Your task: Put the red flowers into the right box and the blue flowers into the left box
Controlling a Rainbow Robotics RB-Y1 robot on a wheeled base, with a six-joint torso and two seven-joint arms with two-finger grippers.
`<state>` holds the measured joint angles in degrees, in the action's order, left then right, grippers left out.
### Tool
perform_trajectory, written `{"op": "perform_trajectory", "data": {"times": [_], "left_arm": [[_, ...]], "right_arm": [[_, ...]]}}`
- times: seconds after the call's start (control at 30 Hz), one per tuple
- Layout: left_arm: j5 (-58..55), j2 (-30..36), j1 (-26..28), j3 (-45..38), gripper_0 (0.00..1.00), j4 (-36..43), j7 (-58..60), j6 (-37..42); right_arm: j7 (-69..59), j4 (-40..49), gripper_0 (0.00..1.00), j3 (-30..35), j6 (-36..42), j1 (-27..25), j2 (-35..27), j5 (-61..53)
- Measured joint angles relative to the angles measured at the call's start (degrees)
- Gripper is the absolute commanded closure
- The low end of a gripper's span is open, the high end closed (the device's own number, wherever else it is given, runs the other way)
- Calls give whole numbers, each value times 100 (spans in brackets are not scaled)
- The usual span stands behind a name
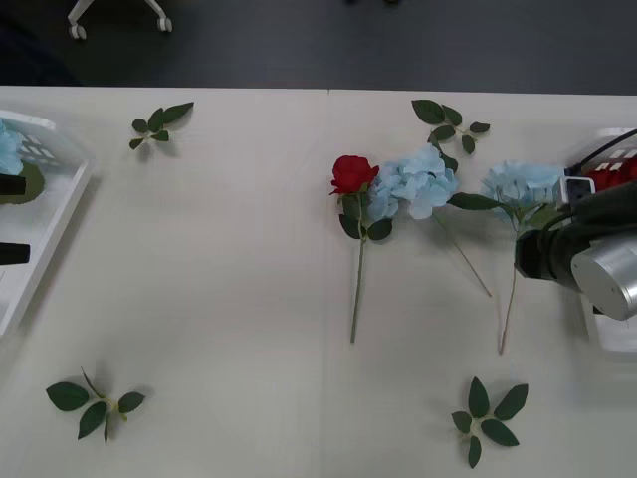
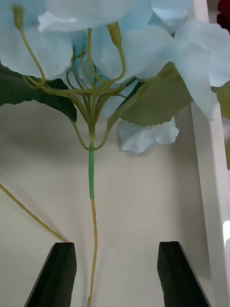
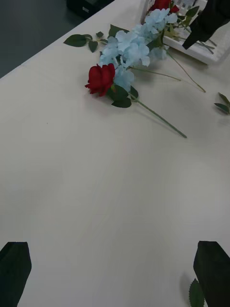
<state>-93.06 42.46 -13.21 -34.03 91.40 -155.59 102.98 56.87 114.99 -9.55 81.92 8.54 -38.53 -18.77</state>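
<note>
We see four loose green leaf sprigs (image 1: 157, 125) (image 1: 450, 123) (image 1: 93, 402) (image 1: 487, 417) lying well apart on the cream table (image 1: 219, 289), with dark floor (image 1: 398, 45) beyond.

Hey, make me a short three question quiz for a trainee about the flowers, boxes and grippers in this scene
1. Multiple choice: How many red flowers lie loose on the table? A) none B) one C) three
2. True or false: The right gripper is open, with the stem of a blue flower between its fingers.
3. Short answer: What colour of flower shows in the left box?

Key
1. B: one red rose lies mid-table, beside a blue flower.
2. True.
3. Blue; the right box holds red ones. The left gripper is open above bare table.
</note>
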Motion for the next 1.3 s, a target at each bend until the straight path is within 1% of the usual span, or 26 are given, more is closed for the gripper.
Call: {"op": "perform_trajectory", "data": {"times": [0.27,0.4,0.63,0.8,0.97,1.23,1.3], "left_arm": [[0,0,0,0,0,0,0,0],[0,0,0,0,0,0,0,0],[0,0,0,0,0,0,0,0],[0,0,0,0,0,0,0,0],[0,0,0,0,0,0,0,0],[0,0,0,0,0,0,0,0],[0,0,0,0,0,0,0,0]], "right_arm": [[0,-484,51,0,-424,0,3,1],[0,-814,50,0,-766,0,17,159],[0,-1371,50,1,-1358,0,304,279],[2,-1547,50,-7,-1696,0,366,278],[2,-1524,50,-7,-1645,0,365,273],[5,-1240,50,-7,-986,0,363,531],[11,-1157,33,-7,-791,0,360,537]]}}
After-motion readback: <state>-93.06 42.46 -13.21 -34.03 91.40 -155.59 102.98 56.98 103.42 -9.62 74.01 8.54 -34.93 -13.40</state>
